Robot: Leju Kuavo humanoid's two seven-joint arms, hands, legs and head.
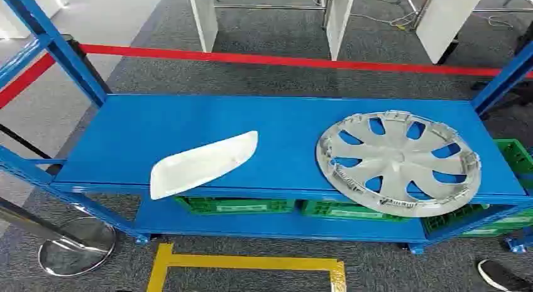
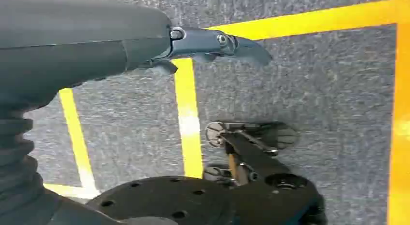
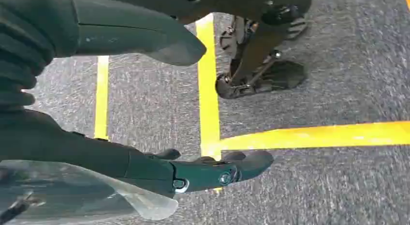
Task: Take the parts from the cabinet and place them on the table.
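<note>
Bright, even light from overhead. The blue shelf shows a soft sheen and the hubcap casts little shadow. Both wrist views are smeared, the carpet streaked with motion blur.

Blue shelf hides most of green crates.

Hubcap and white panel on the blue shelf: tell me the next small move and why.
Probably raise the right hand toward the hubcap. Both hands hang over the floor, the left hand holding nothing, and the hubcap lies on the right of the shelf, the white panel further left.
</note>
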